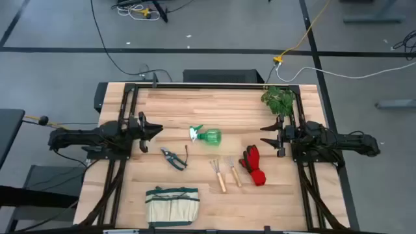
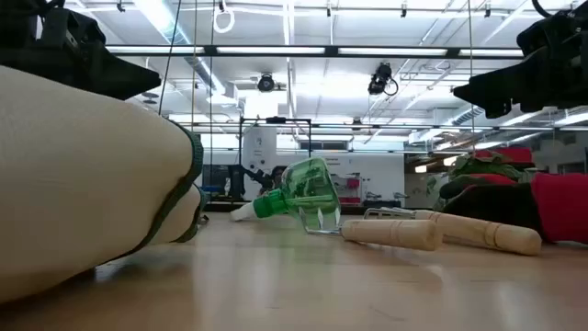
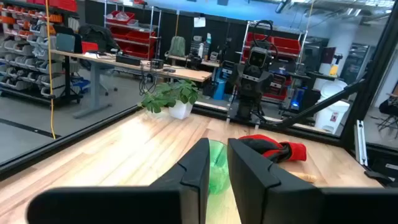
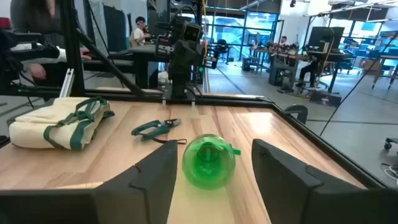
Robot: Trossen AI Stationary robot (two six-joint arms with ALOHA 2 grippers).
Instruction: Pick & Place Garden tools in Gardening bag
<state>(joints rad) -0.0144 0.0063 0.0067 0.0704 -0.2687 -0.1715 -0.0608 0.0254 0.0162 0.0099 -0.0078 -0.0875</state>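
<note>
The green spray bottle (image 1: 207,136) lies on its side at the table's middle, its white trigger toward the left. The pruning shears (image 1: 174,158) lie near it, two wooden-handled rakes (image 1: 225,173) and the red-and-black gloves (image 1: 253,166) to its right. The beige bag (image 1: 171,205) with green trim lies at the near edge. My left gripper (image 1: 156,131) hovers left of the bottle, its fingers (image 3: 196,174) all but shut with a narrow slit and empty. My right gripper (image 1: 265,135) hovers right of the bottle (image 4: 208,162), open and empty.
A leafy plant (image 1: 279,99) stands at the far right corner, just behind my right arm. A black frame rail (image 1: 214,85) runs round the table. Bare wood lies between the bottle and the far edge.
</note>
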